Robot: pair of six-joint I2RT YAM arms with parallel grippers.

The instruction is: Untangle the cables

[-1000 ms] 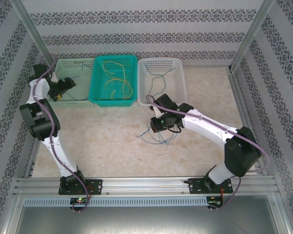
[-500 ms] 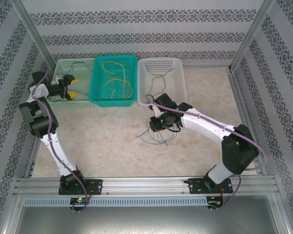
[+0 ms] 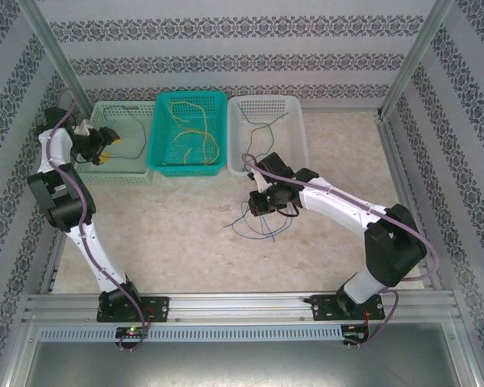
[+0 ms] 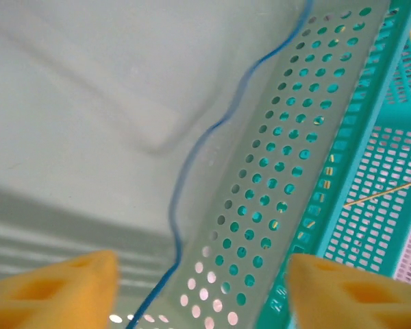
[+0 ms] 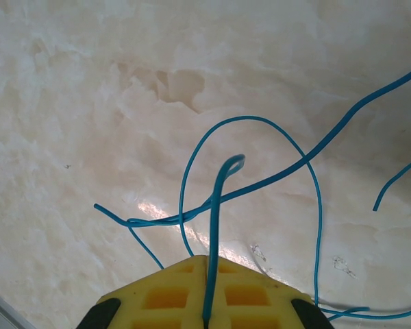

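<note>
A tangle of thin blue cables (image 3: 254,222) lies on the marble table in front of the white basket (image 3: 294,129). My right gripper (image 3: 262,201) hovers over the tangle and is shut on a blue cable (image 5: 216,226) that loops up from between its yellow pads (image 5: 178,295). More blue strands (image 5: 315,154) curve across the marble below it. My left gripper (image 3: 105,145) stands open over the pale green basket (image 3: 141,173), yellow pads (image 4: 55,291) spread wide. A loose blue cable (image 4: 192,171) lies along that basket's perforated wall (image 4: 288,164). Yellow cables (image 3: 185,125) rest in the teal basket (image 3: 218,165).
Three baskets stand in a row at the back: pale green, teal, white. The white basket holds a thin cable (image 3: 266,125). Aluminium frame posts (image 3: 52,56) and patterned walls close in the sides. The near rail (image 3: 242,306) carries both arm bases.
My left gripper stayed over the pale green basket, its pads staying apart. The right gripper stayed shut on the blue cable over the tangle, barely moving.
</note>
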